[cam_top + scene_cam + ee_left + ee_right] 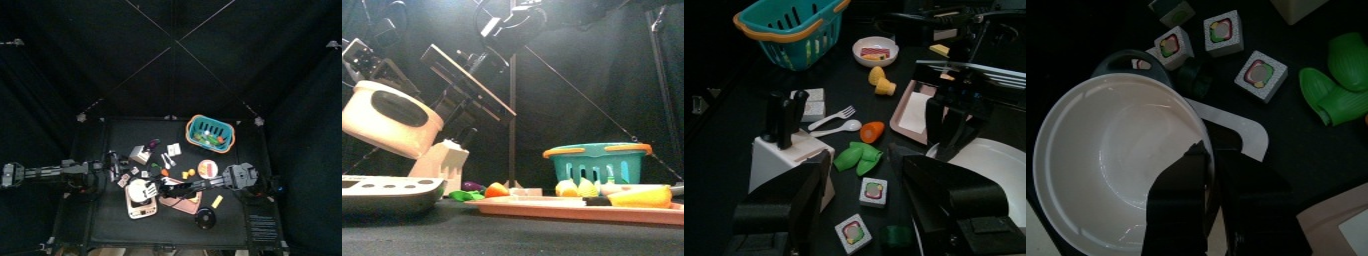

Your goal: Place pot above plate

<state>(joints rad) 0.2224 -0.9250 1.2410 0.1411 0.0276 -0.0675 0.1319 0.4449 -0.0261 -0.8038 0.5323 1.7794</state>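
Nearest the front view's camera, at lower left, lies a white slab with a dark screen point(382, 190). At lower right of that frame the flat pink square plate with rounded corners point(543, 208) rests on the black surface point(502, 240). A yellow and black toy point(639, 197) appears to sit at or on the plate's right part, though I cannot tell which.

Above the slab, at the frame's left, the small whitish rounded toy pot point(396, 118) hangs clear of the surface. It is tilted and well to the left of the plate. The right pincer point(1207, 150) is clamped on the pot's rim, one jaw inside the white hollow and one outside. The left wrist view shows the pot at its right edge, just beside the pink plate.

The left pincer point(871, 175) stands wide apart and empty, low at the left of the surface over small toy food pieces. Farther back at right stands a teal oval plastic basket point(596, 165).

The step in hand looks like the carry: the pot is lifted but not yet over the plate. The next move calls for travel toward the lower right of the front frame until the pot is above the plate's bare middle. The pot then needs levelling and lowering, clear of the yellow toy, before the jaws let go.
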